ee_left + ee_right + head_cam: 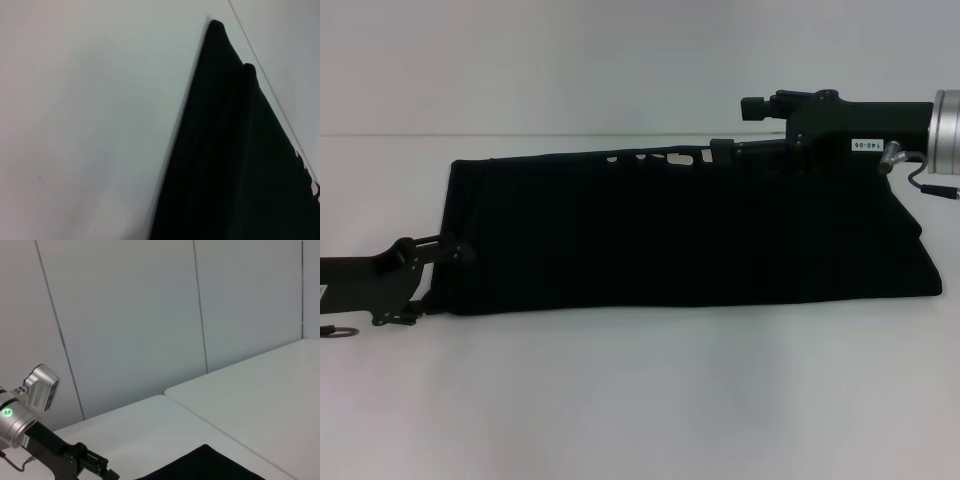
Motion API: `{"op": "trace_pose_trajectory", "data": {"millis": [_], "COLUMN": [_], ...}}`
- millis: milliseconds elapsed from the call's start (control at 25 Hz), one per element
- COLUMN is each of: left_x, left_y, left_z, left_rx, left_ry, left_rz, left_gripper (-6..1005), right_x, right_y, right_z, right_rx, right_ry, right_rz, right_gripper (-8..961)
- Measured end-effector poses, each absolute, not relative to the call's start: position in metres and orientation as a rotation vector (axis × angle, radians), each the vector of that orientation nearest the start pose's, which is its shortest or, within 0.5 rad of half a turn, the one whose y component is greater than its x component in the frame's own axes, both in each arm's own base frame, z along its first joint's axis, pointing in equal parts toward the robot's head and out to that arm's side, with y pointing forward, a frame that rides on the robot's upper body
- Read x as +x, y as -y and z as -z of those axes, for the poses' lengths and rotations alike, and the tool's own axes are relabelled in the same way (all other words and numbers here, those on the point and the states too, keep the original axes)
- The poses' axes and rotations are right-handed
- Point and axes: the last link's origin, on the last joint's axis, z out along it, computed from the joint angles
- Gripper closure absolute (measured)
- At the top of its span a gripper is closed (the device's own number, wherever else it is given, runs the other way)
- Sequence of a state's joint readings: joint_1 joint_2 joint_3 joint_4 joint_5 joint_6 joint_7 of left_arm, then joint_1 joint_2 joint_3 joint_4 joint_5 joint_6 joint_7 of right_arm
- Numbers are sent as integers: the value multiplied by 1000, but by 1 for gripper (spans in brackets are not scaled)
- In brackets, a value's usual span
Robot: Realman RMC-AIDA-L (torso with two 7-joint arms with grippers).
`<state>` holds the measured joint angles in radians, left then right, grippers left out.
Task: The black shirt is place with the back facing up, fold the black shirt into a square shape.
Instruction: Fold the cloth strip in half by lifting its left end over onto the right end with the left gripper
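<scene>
Black shirt (680,245) – soft matt cloth, faint lengthwise creases, no sheen. Bench (640,400) – smooth white surface, slight satin gloss. Right gripper (725,150) – matt black rigid housing; wrist collar (946,132) behind it – brushed silver metal.

shirt (680,240) on table (640,400) | left gripper (445,250) at left end | right gripper (725,148) at far edge

Right arm (860,125): matte black housing w/ silver ribbed metal cuff, small white label w/ printed digits, thin black cable. Left arm (380,270): flat black bracket plates w/ screws, metal ring. Green light on silver joint (7,413).
</scene>
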<state>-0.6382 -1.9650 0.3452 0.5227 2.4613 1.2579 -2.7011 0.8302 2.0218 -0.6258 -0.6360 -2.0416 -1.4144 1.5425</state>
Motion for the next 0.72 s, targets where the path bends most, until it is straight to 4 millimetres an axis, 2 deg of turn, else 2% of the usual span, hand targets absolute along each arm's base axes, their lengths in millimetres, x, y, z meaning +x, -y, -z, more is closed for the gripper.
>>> {"op": "trace_pose_trajectory", "data": {"millis": [520, 720], "left_x": [-340, -339], "left_y": [-367, -368], "left_z": [-38, -38], "left_rx": [1984, 1987], "left_ry": [-2791, -2787], "left_rz": [-695, -696], "left_gripper": [72, 279], "right_x": [175, 174], "right_y": [-424, -424], "right_z": [-27, -28], "right_rx": [-2671, -2669], "right_ry": [-501, -499], "right_rz": [-683, -687], "right_gripper": [25, 25]}}
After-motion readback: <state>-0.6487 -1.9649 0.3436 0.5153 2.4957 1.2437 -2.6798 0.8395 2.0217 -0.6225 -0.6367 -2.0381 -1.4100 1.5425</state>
